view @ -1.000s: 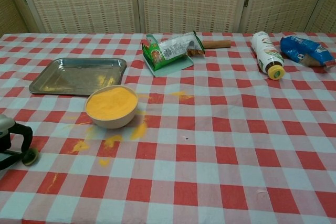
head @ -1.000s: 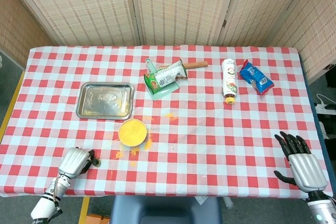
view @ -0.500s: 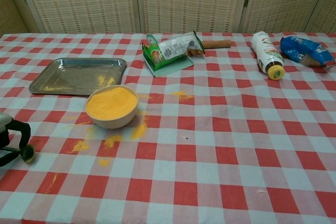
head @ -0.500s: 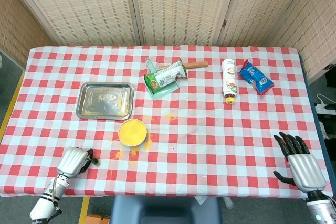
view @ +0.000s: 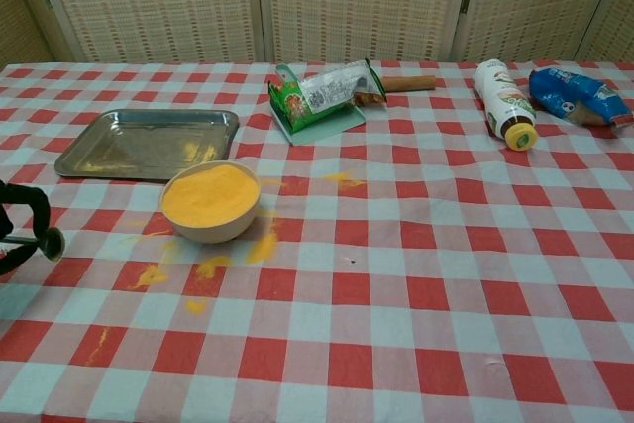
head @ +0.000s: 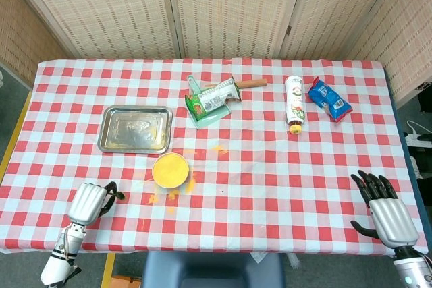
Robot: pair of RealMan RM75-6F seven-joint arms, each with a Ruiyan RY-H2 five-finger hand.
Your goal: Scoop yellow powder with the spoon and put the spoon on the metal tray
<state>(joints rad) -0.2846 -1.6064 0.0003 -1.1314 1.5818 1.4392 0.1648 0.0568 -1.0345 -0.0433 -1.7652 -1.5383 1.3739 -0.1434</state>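
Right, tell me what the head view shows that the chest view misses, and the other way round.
Only the head view shows the right hand, fingers spread and holding nothing, at the table's near right corner, and the whole left hand.

Only the chest view shows the powder heaped above the bowl's rim; of the left hand it catches only dark fingers pinching something small at the left edge.

Both show the metal tray, the bowl, the spilled powder, the green packet, the bottle and the blue bag.

bowl of yellow powder (view: 210,201) near metal tray (view: 149,143), spilled powder (view: 208,266) on checked tablecloth (view: 416,274)
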